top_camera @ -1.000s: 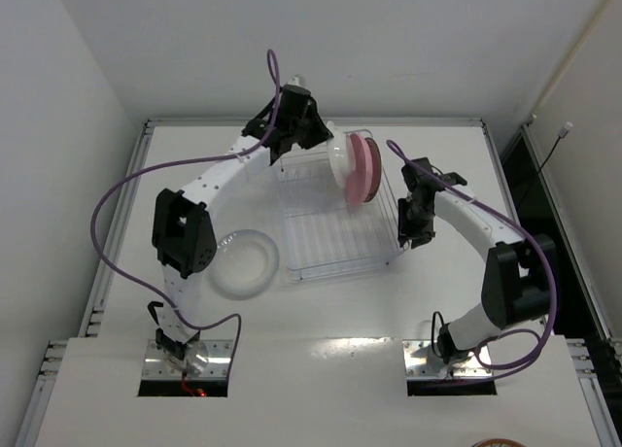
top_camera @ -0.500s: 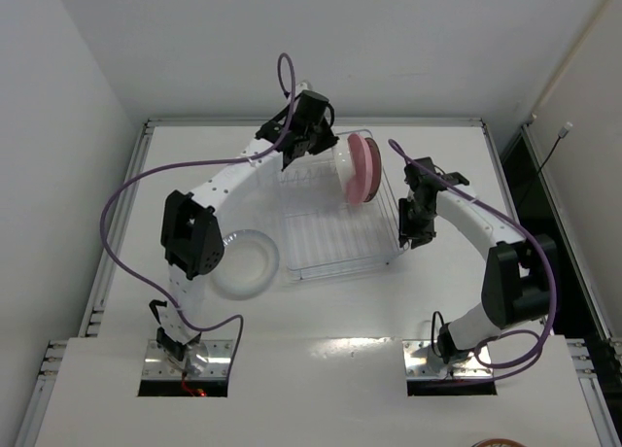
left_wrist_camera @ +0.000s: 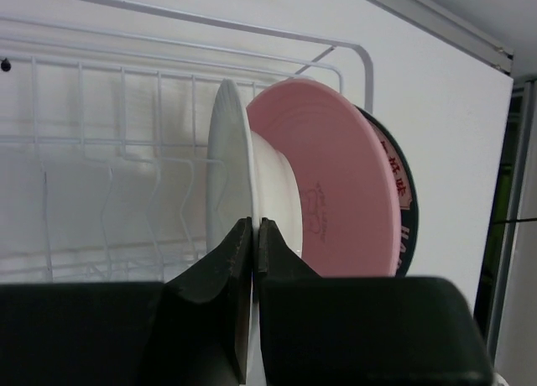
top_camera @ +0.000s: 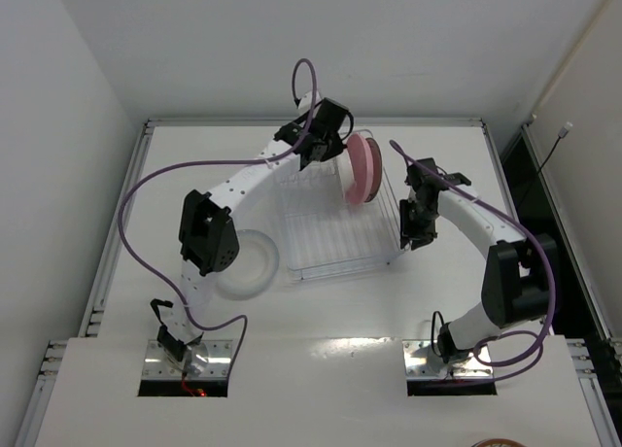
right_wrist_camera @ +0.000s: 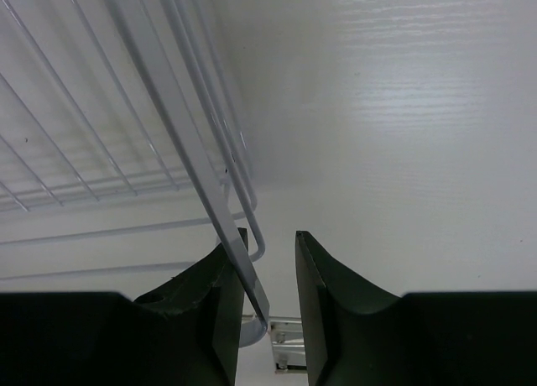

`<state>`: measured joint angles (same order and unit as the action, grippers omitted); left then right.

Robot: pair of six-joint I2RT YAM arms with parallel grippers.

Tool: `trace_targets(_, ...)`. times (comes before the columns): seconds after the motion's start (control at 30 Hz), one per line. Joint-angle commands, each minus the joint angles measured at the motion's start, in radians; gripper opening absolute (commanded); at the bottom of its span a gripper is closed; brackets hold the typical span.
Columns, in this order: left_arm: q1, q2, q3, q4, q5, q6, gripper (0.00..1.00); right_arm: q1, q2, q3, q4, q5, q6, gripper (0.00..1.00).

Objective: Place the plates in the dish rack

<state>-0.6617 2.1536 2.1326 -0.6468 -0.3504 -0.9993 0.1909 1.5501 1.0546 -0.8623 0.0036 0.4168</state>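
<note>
Left wrist view: left jaws clamp the whitish plate (left_wrist_camera: pixel 225 164) rim. Right jaws stand slightly apart, straddling dish rack (right_wrist_camera: pixel 168 109) wire.

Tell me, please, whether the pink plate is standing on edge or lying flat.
On edge: the pink plate stands upright in the dish rack, between a whitish plate and a dark-rimmed plate.

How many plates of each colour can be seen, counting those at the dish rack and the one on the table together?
Whitish plates: 2
Pink plate: 1
Dark-rimmed patterned plate: 1
Total: 4
</note>
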Motion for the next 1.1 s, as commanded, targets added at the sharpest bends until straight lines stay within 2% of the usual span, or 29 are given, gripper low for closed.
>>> trace_targets(0.0,-0.029,0.057,0.081,-0.08,-0.053,-0.004,0.0,-0.024,-0.013,-0.025,-0.011,-0.005,-0.019,0.26)
trace_targets(0.03,-0.038,0.067,0.096,-0.102,-0.067,-0.004,0.0,-0.024,-0.013,-0.025,-0.011,-0.005,-0.019,0.25)
trace_targets(0.07,-0.038,0.077,0.113,-0.126,-0.077,0.007,0.0,-0.024,-0.002,-0.025,-0.011,-0.017,-0.029,0.18)
trace_targets(0.2,-0.038,0.1,0.156,-0.188,-0.108,0.053,0.0,-0.024,0.008,-0.025,-0.011,-0.03,-0.029,0.09)
trace_targets(0.3,-0.047,0.109,0.176,-0.188,-0.117,0.093,0.0,-0.024,0.008,-0.025,-0.001,-0.04,-0.029,0.07)
trace_targets(0.4,-0.056,0.13,0.185,-0.15,-0.053,0.134,0.0,-0.024,0.008,-0.025,-0.001,-0.05,-0.038,0.07)
trace_targets(0.43,-0.056,0.13,0.185,-0.131,-0.032,0.145,0.03,-0.024,0.008,-0.025,-0.001,-0.06,-0.038,0.07)
trace_targets(0.5,-0.056,0.121,0.173,-0.087,0.002,0.177,0.18,-0.024,0.008,-0.025,-0.001,-0.06,-0.038,0.09)
trace_targets(0.53,-0.056,0.103,0.14,-0.029,0.043,0.189,0.35,-0.024,0.008,-0.025,-0.001,-0.06,-0.047,0.1)
trace_targets(0.57,-0.056,0.092,0.122,0.002,0.063,0.189,0.44,-0.024,0.008,-0.025,-0.001,-0.069,-0.047,0.1)
trace_targets(0.6,-0.056,0.081,0.107,0.047,0.089,0.201,0.6,-0.024,0.008,-0.025,-0.001,-0.07,-0.047,0.1)
trace_targets(0.7,-0.056,0.068,0.098,0.081,0.111,0.202,0.76,-0.024,0.008,-0.025,0.008,-0.07,-0.047,0.1)
trace_targets(0.77,-0.056,0.046,0.098,0.107,0.136,0.211,0.98,-0.024,0.008,-0.025,0.008,-0.07,-0.047,0.1)
trace_targets(0.8,-0.056,0.037,0.098,0.117,0.136,0.211,1.0,-0.024,-0.001,-0.025,0.008,-0.07,-0.047,0.11)
trace_targets(1.07,-0.056,-0.103,0.05,0.288,0.116,0.275,1.0,-0.024,-0.001,-0.025,0.026,-0.088,-0.047,0.11)
